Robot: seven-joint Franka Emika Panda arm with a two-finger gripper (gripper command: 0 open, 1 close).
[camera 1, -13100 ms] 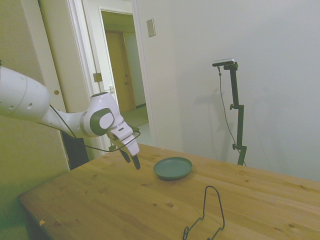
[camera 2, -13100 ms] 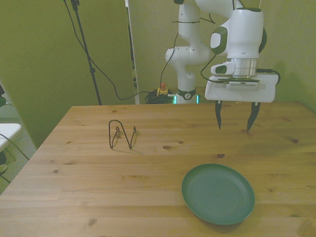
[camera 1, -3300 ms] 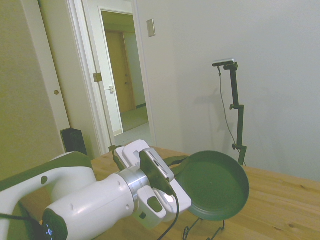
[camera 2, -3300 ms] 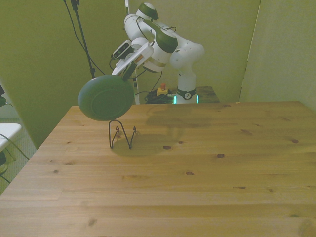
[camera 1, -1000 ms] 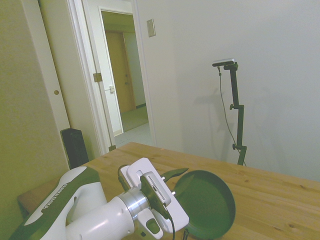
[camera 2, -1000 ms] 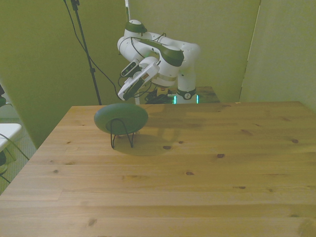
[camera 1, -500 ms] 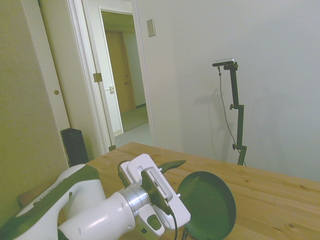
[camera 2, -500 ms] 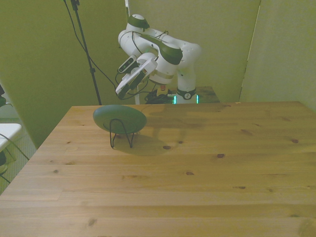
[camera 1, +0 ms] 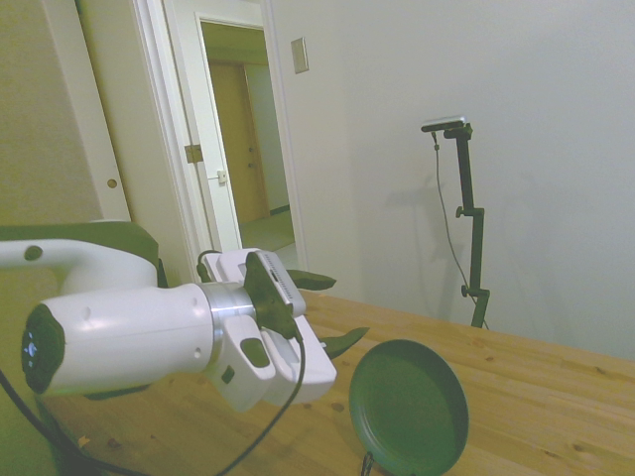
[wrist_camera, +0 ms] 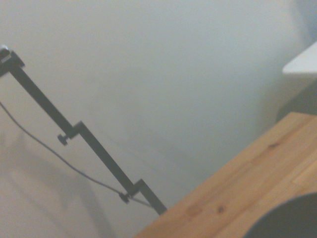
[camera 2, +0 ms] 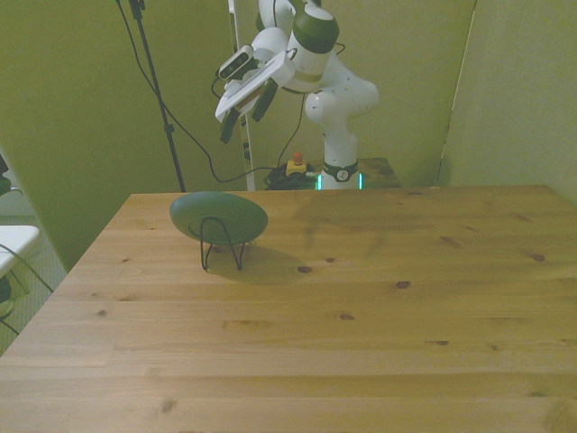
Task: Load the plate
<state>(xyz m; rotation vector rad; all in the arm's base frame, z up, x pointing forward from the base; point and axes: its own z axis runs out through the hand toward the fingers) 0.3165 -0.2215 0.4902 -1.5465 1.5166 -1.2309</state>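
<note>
The plate [camera 2: 219, 216] stands on edge in the wire rack [camera 2: 222, 245], near the table's [camera 2: 379, 316] far corner at the front view's left; the rack's loops prop it upright, so loading looks done. The gripper [camera 2: 240, 105] hangs well above, fingers spread and empty, clear of the plate so it cannot knock it

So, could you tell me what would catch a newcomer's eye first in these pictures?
Probably the dark green plate, standing on edge in a thin wire rack near the front view's left, far side of the wooden table. Next, the white arm's gripper, raised well above the plate with its fingers spread open and holding nothing.
</note>
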